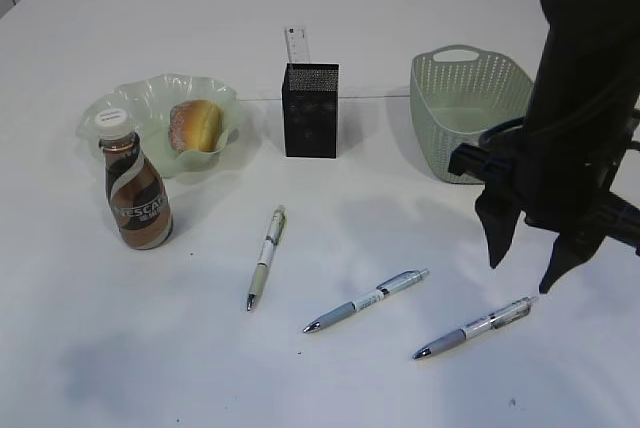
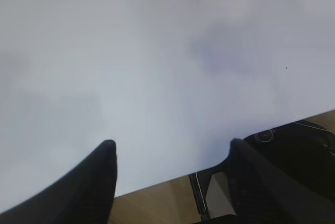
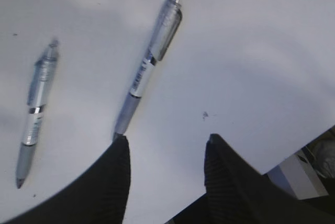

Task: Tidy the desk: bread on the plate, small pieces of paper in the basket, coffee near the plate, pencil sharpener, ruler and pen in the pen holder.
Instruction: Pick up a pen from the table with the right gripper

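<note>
Outside, we see the bread (image 1: 196, 125) in the plate (image 1: 150, 98), coffee (image 1: 137, 193) at its 6 o'clock. Our left gripper (image 2: 170, 145) hangs released over bare desk (image 2: 157, 51). Our right gripper (image 3: 166, 143), released too, hovers by a pen (image 3: 149, 67).

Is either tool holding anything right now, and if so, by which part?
Nothing is held. The right tool hangs open above the desk near the rightmost pen, not touching it. The left tool is open over bare desk.
</note>
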Robot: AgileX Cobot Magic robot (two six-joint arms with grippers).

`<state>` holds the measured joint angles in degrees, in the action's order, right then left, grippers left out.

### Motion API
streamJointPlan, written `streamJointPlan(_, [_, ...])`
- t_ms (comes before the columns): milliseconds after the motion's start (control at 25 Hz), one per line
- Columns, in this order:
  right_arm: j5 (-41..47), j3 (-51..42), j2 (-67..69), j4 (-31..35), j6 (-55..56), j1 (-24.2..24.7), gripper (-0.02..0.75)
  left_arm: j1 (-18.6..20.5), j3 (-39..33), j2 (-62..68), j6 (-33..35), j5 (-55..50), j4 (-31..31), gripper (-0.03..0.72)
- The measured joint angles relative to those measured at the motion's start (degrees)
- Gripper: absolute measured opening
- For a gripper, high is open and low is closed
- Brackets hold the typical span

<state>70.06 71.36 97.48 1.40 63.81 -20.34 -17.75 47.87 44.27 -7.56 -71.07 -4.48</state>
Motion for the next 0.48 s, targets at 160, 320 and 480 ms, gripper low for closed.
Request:
streamJointPlan(160, [-0.1,-2.6,1.4,0.4,0.0,0.0,0.370,0.0,0.0,0.0,0.0,0.0,0.0,0.466])
streamJointPlan(320, [-0.3,-3.6,1.6,0.0,-0.1,0.0,0.370,0.0,0.0,0.0,0.0,0.0,-0.1,0.466])
streamJointPlan(480, [-3.4,-3.7,3.0,0.4,-0.2,0.0,0.370,0.0,0.0,0.0,0.0,0.0,-0.1,0.466])
